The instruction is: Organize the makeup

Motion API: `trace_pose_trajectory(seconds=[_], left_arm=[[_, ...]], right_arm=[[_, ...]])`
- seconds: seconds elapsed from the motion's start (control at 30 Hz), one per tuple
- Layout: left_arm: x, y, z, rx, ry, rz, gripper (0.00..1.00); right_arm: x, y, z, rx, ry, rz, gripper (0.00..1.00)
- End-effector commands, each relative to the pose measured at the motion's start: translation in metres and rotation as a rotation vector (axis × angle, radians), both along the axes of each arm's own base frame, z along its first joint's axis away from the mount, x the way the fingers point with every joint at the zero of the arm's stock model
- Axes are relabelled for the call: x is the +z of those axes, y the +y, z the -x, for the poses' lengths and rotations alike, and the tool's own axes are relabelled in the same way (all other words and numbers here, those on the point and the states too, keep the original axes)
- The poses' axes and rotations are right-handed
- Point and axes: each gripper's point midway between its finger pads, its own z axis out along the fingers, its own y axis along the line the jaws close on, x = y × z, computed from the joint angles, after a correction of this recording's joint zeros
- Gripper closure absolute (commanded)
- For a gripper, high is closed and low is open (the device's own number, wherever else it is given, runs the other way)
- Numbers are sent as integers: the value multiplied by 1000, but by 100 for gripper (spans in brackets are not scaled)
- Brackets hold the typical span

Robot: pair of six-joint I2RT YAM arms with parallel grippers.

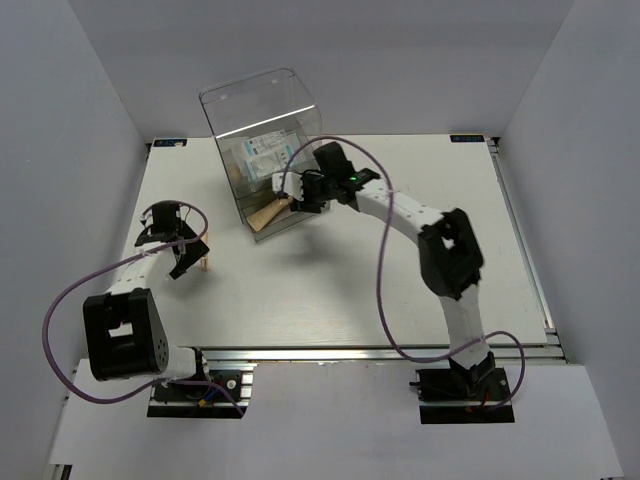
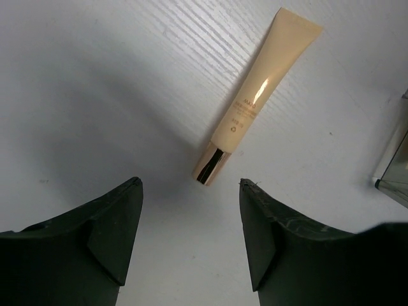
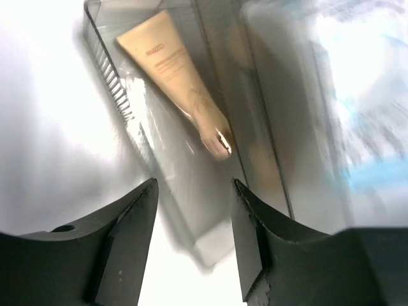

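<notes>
A thin tan stick tube with a gold cap (image 2: pixel 255 102) lies on the white table just ahead of my left gripper (image 2: pixel 190 185), which is open and empty above it; in the top view the stick (image 1: pixel 205 262) peeks out beside that gripper (image 1: pixel 178 252). A tan cone-shaped tube (image 3: pixel 175 76) lies in the lower drawer of the clear box (image 1: pixel 260 110); it also shows in the top view (image 1: pixel 268 215). White-and-blue packets (image 1: pixel 262 150) sit in the upper part, blurred in the right wrist view (image 3: pixel 363 115). My right gripper (image 3: pixel 194 182) is open and empty at the drawer front (image 1: pixel 292 192). I cannot make out the sponges.
The clear box stands at the back middle of the table, and its corner (image 2: pixel 395 166) shows at the right edge of the left wrist view. White walls enclose the table on the left, right and back. The right arm reaches across the table's middle.
</notes>
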Motion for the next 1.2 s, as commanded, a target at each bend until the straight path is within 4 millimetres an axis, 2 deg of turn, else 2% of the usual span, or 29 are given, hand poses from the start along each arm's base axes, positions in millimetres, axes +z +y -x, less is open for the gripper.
trace_pose_trajectory(seconds=[0.0, 0.03, 0.07, 0.1, 0.17, 0.2, 0.23, 0.3, 0.33, 0.37, 0.4, 0.5, 0.6, 0.73, 0.77, 0.83, 0.87, 0.9, 0.93, 0.97, 1.0, 1.03, 1.07, 1.17], left_arm=[[0, 2, -23, -52, -45, -17, 29], [-1, 1, -30, -60, -50, -21, 30], [-13, -1, -32, -81, -16, -22, 31], [-11, -2, -40, -92, -20, -29, 32], [-19, -5, -47, -115, 4, -44, 33], [-30, -6, -48, -120, 34, -48, 33], [-30, -4, -54, -119, 33, -63, 34], [-39, -7, -56, -134, 56, -72, 38], [-40, -7, -59, -141, 53, -77, 39], [-41, -7, -60, -146, 56, -81, 43], [-45, -7, -59, -147, 66, -83, 53], [-48, -6, -57, -144, 68, -86, 72], [-46, -9, -52, -124, 45, -66, 78], [-14, -24, -49, -103, -84, 3, 80], [16, -31, -53, -96, -195, 34, 80], [37, -61, -50, -133, -341, 149, 81], [71, -78, -48, -87, -476, 270, 81], [71, -91, -40, -77, -532, 362, 81], [79, -113, -34, -73, -572, 451, 82], [93, -125, -32, 40, -623, 608, 82], [120, -133, -31, 65, -735, 698, 82], [106, -141, -22, 150, -739, 741, 82], [114, -145, -22, 275, -763, 868, 81], [127, -153, -26, 450, -824, 978, 81]], right_arm=[[106, -32, 32, -39, 50, -252, 46], [107, -40, 38, -46, 57, -265, 46], [104, -51, 43, -67, 92, -274, 46], [99, -64, 58, -73, 118, -270, 46], [93, -80, 66, -108, 158, -274, 46], [100, -89, 72, -117, 155, -286, 45], [87, -96, 78, -132, 187, -274, 45], [91, -110, 81, -167, 210, -293, 45], [87, -115, 84, -181, 228, -292, 45], [85, -121, 83, -198, 243, -295, 45], [89, -125, 85, -209, 251, -306, 45], [93, -133, 88, -236, 266, -324, 45], [100, -137, 89, -241, 265, -340, 45], [110, -140, 92, -242, 262, -361, 45], [112, -142, 93, -245, 261, -367, 45], [114, -144, 94, -252, 266, -374, 45], [115, -145, 96, -256, 274, -382, 45], [112, -146, 97, -261, 286, -381, 45], [112, -147, 97, -265, 284, -388, 45], [111, -147, 99, -270, 296, -392, 45], [108, -148, 100, -275, 305, -390, 45], [107, -149, 99, -281, 308, -391, 45], [108, -150, 100, -285, 310, -394, 45], [113, -154, 99, -303, 311, -410, 45]])
